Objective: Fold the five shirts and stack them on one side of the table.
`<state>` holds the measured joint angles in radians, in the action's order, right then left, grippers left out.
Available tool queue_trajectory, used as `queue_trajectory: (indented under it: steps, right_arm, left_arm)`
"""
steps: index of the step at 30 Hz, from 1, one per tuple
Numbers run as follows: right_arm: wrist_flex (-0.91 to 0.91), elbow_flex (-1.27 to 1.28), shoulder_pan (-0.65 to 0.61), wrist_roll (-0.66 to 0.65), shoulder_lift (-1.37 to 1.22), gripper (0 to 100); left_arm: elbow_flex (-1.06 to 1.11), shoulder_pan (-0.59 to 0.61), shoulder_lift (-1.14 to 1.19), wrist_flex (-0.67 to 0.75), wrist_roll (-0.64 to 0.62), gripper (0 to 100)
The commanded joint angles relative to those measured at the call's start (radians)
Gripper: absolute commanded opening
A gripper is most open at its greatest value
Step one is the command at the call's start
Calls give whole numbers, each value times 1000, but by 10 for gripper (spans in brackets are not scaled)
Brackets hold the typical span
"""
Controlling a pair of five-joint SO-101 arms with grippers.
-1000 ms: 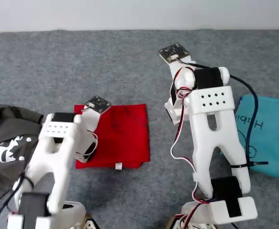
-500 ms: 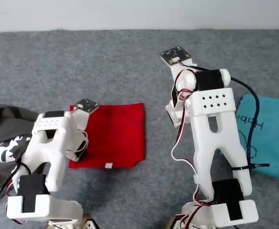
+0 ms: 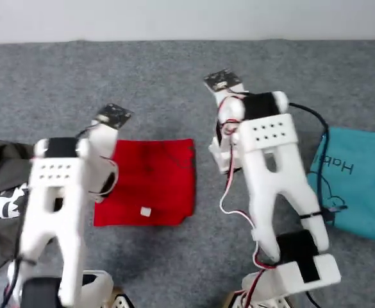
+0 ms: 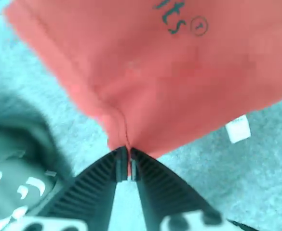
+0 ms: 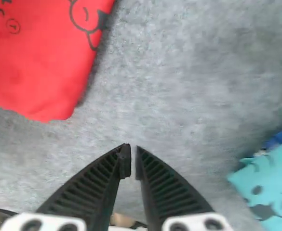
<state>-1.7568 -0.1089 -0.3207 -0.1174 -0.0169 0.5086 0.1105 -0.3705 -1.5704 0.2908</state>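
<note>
The folded red shirt (image 3: 152, 183) is lying flat on the table (image 3: 174, 83). The left gripper (image 4: 126, 166) is clenching the shirt's edge nearest the dark shirts (image 3: 4, 167), probably for dragging it aside. The right gripper (image 5: 130, 163) is hovering beside its opposite edge, clenched on nothing, out of the way.

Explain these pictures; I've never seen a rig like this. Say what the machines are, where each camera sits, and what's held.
Two robot arms sit side by side at a grey-covered table. The high view looks down from a fixed camera; the other two come from a camera on each arm's wrist, showing its own black gripper. A folded red shirt lies in the middle, a dark printed shirt at one side, a teal shirt at the other. The left gripper is shut on the red shirt's edge; the right gripper is shut on nothing, above bare table.
</note>
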Motion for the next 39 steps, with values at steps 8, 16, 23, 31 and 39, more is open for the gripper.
queue_trajectory:
  steps: [8,16,23,31,39]
  right_arm:
    - [7,-17,-113,126,-51,208]
    - [42,-21,-160,190,-107,212]
    - [88,-120,-268,233,-349,213]
    - [50,-414,-321,275,-550,288]
    - [61,-528,-346,321,-654,314]
  left_arm:
    - [108,31,-158,-18,-5,137]
    - [12,233,-167,-20,-2,96]
    - [-82,505,-166,-55,114,96]
    - [-82,641,-166,-83,196,94]
    - [-81,657,-166,-77,212,94]
